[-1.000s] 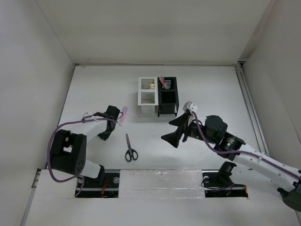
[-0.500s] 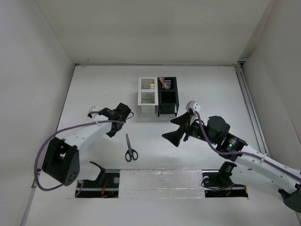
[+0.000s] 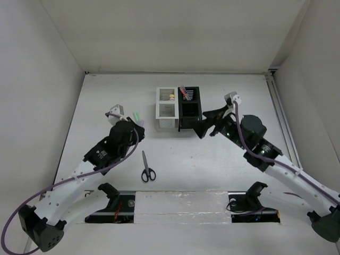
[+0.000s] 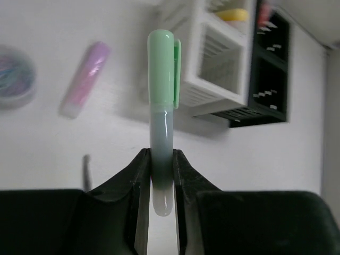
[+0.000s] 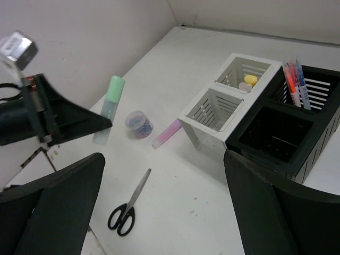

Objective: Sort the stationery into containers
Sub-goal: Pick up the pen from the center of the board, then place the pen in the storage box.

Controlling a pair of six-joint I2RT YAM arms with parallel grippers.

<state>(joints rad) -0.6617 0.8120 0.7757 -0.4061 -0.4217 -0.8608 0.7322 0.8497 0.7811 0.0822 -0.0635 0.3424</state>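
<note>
My left gripper (image 3: 133, 122) is shut on a green highlighter (image 4: 162, 95) and holds it off the table, cap forward, left of the white organizer (image 3: 166, 122). The highlighter also shows in the top view (image 3: 137, 115) and the right wrist view (image 5: 109, 106). A pink highlighter (image 4: 85, 79) and a small clear round tub with bluish things inside (image 4: 13, 79) lie on the table beyond it. Black-handled scissors (image 3: 147, 168) lie in front. The black organizer (image 3: 189, 124) holds pens (image 5: 295, 82) in its far compartment. My right gripper (image 3: 208, 125) is open and empty beside the black organizer.
Small yellow erasers (image 5: 248, 81) sit in the white organizer's far compartment; its near compartment looks empty. The black organizer's near compartment is dark. White walls enclose the table on three sides.
My left arm has swung toward the organizers and now holds the green highlighter raised. My right gripper has moved up and right, closer to the black organizer.
</note>
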